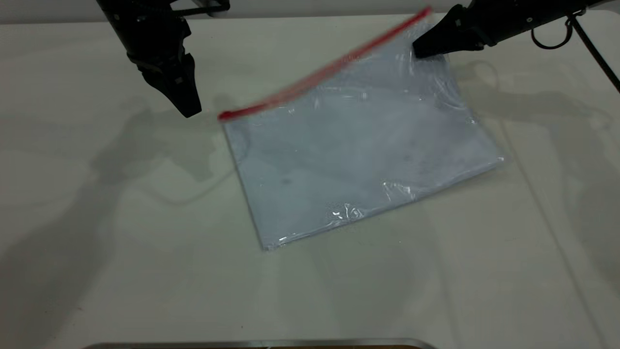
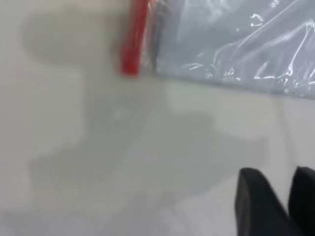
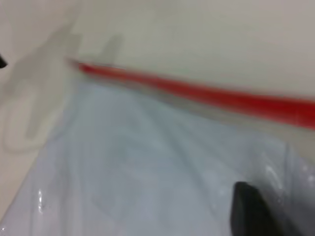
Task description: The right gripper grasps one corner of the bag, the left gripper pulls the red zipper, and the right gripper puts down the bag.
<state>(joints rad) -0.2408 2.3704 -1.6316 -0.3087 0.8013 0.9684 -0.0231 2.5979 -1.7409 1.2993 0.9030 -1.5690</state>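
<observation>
The bag (image 1: 348,160) is a clear pouch with white sheets inside. Its near edge rests on the table and its far right corner is raised. My right gripper (image 1: 419,50) is open at that raised corner, just below the red zipper (image 1: 334,65), which slopes down to its left end near the table. My left gripper (image 1: 190,110) hangs a little left of that zipper end, apart from it and empty, with a narrow gap between its tips. In the left wrist view the zipper end (image 2: 133,46) lies ahead of my left gripper (image 2: 281,173). The right wrist view shows one finger (image 3: 251,211) on the plastic.
The pale table (image 1: 121,252) stretches around the bag. A metal rim (image 1: 261,343) runs along the near edge. A thin black cable (image 1: 593,48) trails from the right arm at the far right.
</observation>
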